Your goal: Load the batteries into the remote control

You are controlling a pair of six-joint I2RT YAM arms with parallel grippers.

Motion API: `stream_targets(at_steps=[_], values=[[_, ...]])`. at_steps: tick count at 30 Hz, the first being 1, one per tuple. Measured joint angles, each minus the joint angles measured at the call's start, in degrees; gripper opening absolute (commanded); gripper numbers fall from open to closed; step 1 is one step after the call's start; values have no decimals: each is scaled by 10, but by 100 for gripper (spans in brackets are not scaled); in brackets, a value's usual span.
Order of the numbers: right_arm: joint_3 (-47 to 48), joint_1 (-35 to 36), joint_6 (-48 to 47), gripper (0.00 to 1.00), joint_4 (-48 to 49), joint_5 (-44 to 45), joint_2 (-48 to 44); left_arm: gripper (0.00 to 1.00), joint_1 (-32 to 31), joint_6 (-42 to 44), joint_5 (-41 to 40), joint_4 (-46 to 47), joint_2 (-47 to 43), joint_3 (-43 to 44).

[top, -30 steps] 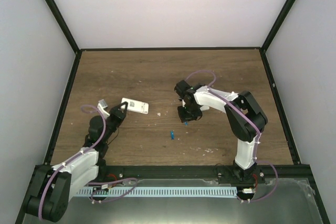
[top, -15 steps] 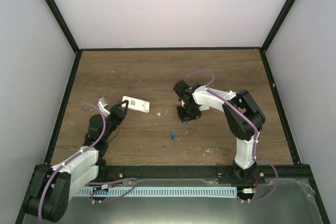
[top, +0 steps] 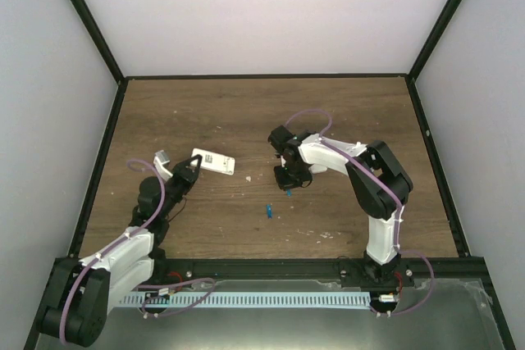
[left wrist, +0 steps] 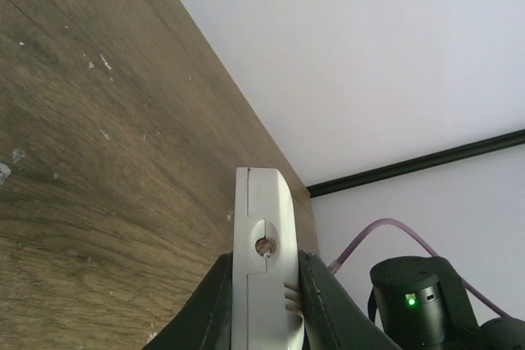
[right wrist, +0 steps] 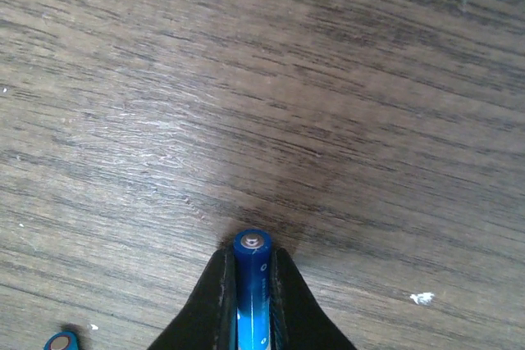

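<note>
The white remote control (top: 212, 162) sticks out to the right of my left gripper (top: 190, 169), which is shut on its near end. In the left wrist view the remote control (left wrist: 261, 227) stands edge-on between the two dark fingers of the left gripper (left wrist: 264, 258). My right gripper (top: 289, 188) is at mid-table, shut on one blue battery (top: 289, 193). Seen from the right wrist, this battery (right wrist: 252, 272) is pinched lengthwise in the right gripper (right wrist: 251, 253), its metal cap facing the camera. The other battery (top: 268, 211) lies loose on the table, also visible as a blue end (right wrist: 60, 342).
A small grey-white camera is mounted just left of the left gripper. White crumbs (top: 249, 178) dot the wooden table (top: 246, 112), with more flecks (top: 321, 234) near the front. Black frame rails (top: 262, 76) and white walls enclose the table.
The right gripper's fingers have closed onto the blue battery, and that arm has shifted slightly left. The left gripper has carried the remote a little higher.
</note>
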Motion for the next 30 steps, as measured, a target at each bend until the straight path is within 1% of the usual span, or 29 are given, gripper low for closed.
stream_targets(at_steps=[3, 10, 14, 18, 23, 26, 30], values=[[0, 2, -1, 1, 0, 2, 0, 0, 0, -1, 3, -1, 5, 9], [-4, -2, 6, 1, 6, 1, -14, 0, 0, -16, 8, 6, 23, 49], [0, -9, 18, 1, 16, -18, -59, 0, 0, -35, 7, 27, 29, 57], [38, -11, 35, 1, 35, -45, -112, 0, 0, -56, 3, 33, 35, 57], [80, -11, 56, 1, 105, -81, -166, 0, -1, -76, -2, 47, 44, 61], [81, -11, 68, 1, 152, -106, -186, 0, -3, -85, -4, 57, 48, 66], [70, -11, 86, 1, 227, -145, -189, 0, -6, -99, -6, 72, 59, 68]])
